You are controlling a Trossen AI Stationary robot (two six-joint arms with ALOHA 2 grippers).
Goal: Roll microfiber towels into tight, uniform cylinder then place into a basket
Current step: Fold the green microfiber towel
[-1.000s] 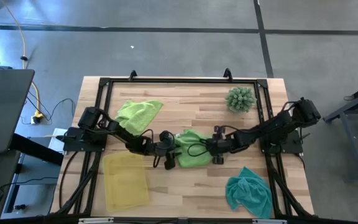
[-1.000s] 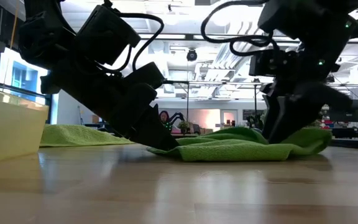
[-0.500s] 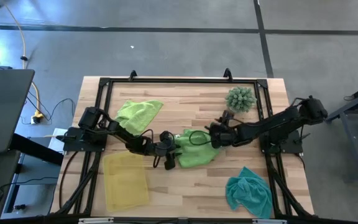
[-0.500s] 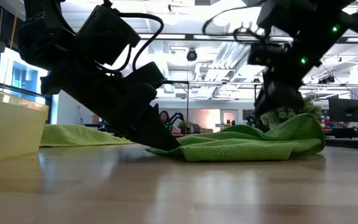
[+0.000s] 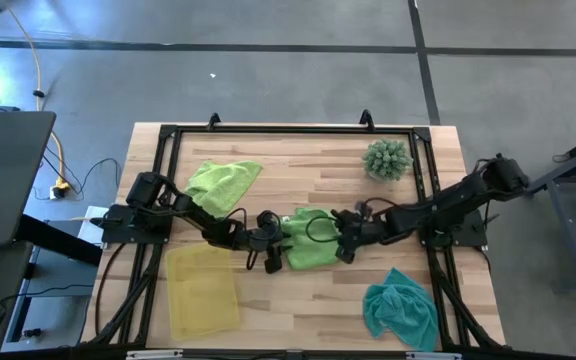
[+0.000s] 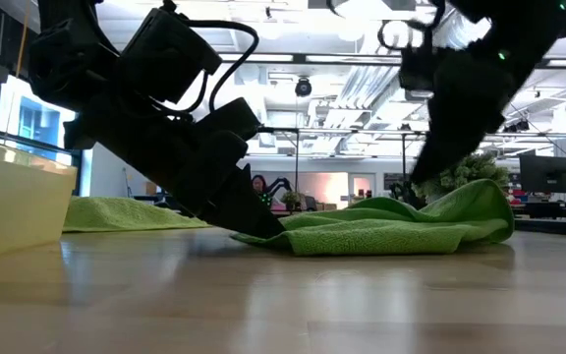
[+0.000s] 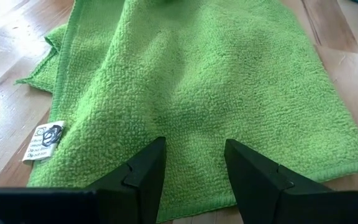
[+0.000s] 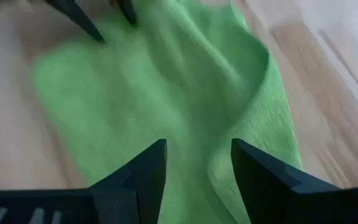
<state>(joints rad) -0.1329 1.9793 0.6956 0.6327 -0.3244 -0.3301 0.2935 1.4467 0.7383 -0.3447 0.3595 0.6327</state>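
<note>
A lime green towel (image 5: 303, 255) lies mid-table, mostly flat, with its right part humped into a raised fold (image 6: 480, 205). My left gripper (image 5: 271, 248) is open at the towel's left edge. My right gripper (image 5: 346, 243) is open over the towel's right part (image 8: 135, 93). A second lime towel (image 5: 223, 180) lies crumpled at the far left. The teal towel (image 5: 400, 308) lies bunched at the near right. The yellow basket (image 5: 203, 290) stands at the near left. My left gripper rests its two open fingertips (image 7: 154, 152) on the towel's top face just inside its left edge (image 6: 268, 234), slanting down from the table's left. The towel lies flat on the table under them. I cannot tell whether my right gripper touches the towel.
A spiky green ball plant (image 5: 386, 158) stands at the far right. A black frame (image 5: 268, 130) borders the table. Bare wood lies between the basket and the teal towel.
My right gripper has risen off the towel, swung toward the far edge, then come back over the towel's right part. The towel's right edge, flat a second ago, now stands up in a raised fold. The left part has stayed where it was.
</note>
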